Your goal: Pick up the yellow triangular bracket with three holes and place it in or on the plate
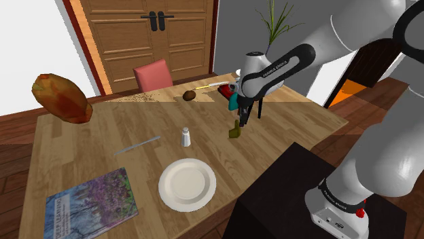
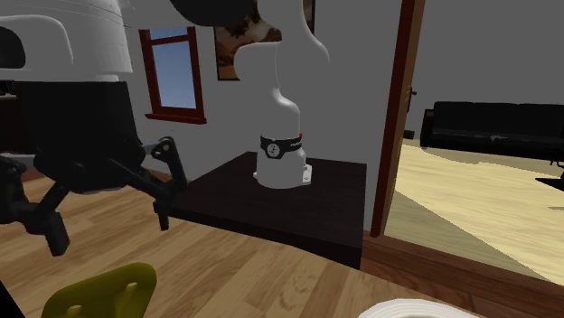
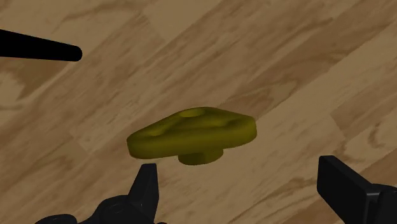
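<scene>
The yellow triangular bracket (image 1: 235, 132) stands on the wooden table (image 1: 81, 149), to the right of a small white shaker in the shoulder view. In the wrist view the bracket (image 3: 194, 132) shows holes in its top and a short stub beneath. My black gripper (image 1: 249, 119) hangs open just above and beside it, touching nothing. Its fingers (image 3: 146, 184) stand wide apart on the near side of the bracket. The second exterior view has the gripper (image 2: 108, 221) above the bracket (image 2: 104, 294). The white plate (image 1: 187, 184) lies near the table's front edge; its rim (image 2: 420, 309) peeks in.
A white shaker (image 1: 185, 137) and a thin grey stick (image 1: 136, 145) lie to the left of the bracket. A book (image 1: 92, 204) is at the front left, a brown-red lump (image 1: 61, 97) at the far left. Small items (image 1: 207, 88) crowd behind the gripper. The dark stand (image 1: 306, 197) borders the table.
</scene>
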Motion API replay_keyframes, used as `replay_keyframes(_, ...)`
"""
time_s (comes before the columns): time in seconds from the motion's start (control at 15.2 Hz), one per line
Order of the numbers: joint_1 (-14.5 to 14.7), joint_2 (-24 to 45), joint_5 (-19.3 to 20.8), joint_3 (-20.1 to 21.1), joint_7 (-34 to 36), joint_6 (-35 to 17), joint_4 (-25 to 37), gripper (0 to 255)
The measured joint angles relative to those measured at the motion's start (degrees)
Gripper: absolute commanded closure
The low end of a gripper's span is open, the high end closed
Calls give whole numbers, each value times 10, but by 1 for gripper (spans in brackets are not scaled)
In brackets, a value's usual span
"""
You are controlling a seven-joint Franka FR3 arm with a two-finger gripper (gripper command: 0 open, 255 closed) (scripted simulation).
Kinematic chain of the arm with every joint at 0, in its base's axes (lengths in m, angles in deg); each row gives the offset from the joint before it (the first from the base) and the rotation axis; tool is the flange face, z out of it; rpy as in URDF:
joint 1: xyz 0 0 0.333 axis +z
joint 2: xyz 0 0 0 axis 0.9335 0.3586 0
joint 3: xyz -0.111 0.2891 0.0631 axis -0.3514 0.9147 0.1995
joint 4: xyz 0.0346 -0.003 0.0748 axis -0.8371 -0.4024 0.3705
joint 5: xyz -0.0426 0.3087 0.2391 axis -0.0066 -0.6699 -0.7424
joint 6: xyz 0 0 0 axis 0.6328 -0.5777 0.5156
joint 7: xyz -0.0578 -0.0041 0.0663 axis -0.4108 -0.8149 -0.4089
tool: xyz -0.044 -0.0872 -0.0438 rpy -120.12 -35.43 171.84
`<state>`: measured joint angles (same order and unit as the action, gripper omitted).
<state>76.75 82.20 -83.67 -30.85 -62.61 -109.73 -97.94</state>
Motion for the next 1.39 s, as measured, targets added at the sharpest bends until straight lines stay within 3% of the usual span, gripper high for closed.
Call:
replay_keyframes(0.26,0,84,-13,12,-55,-53,41,0)
replay_keyframes(0.59,-3,129,-22,18,-68,-90,50,0)
replay_keyframes(1.19,-5,146,-26,20,-71,-108,49,0)
replay_keyframes(1.25,-5,146,-26,20,-71,-108,49,255)
replay_keyframes(1.39,-5,146,-26,20,-71,-108,49,255)
